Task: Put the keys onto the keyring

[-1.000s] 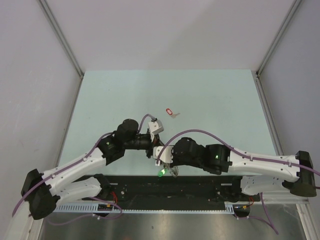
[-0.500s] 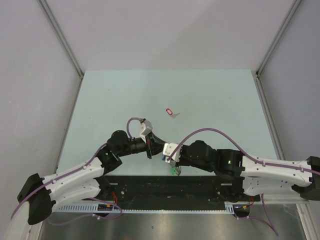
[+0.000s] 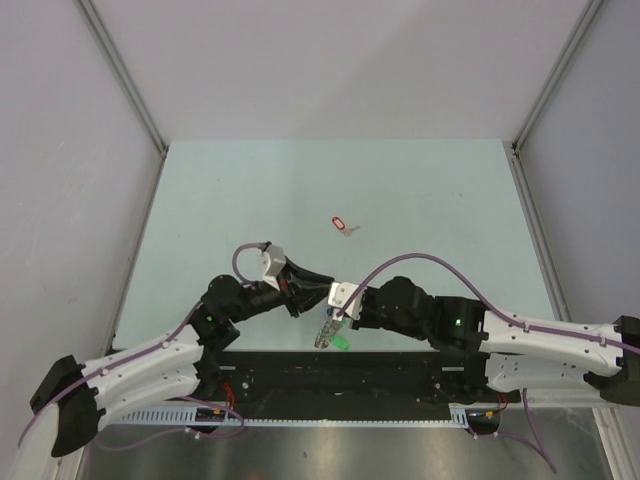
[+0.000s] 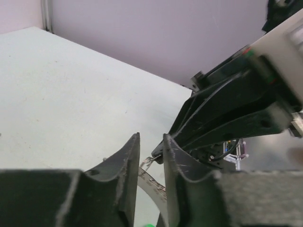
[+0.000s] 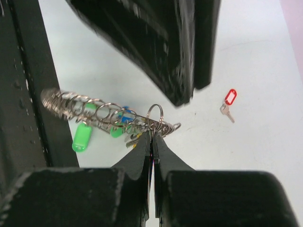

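The keyring is a thin grey wire strung with several small split loops, two green tags and a blue tag. My right gripper is shut on the wire near its right end and holds it above the table. From above, the keyring hangs under the right gripper. My left gripper stands narrowly open just ahead of the ring's end, with nothing pinched between its fingers. A key with a red tag lies alone on the table; it also shows in the right wrist view.
The pale green table sits between grey walls. A black rail with the arm bases runs along the near edge, right under the hanging keyring. Both arms meet near the table's front middle.
My left gripper has gone from shut to narrowly open, and it has risen a little. The right gripper keeps its hold on the keyring.
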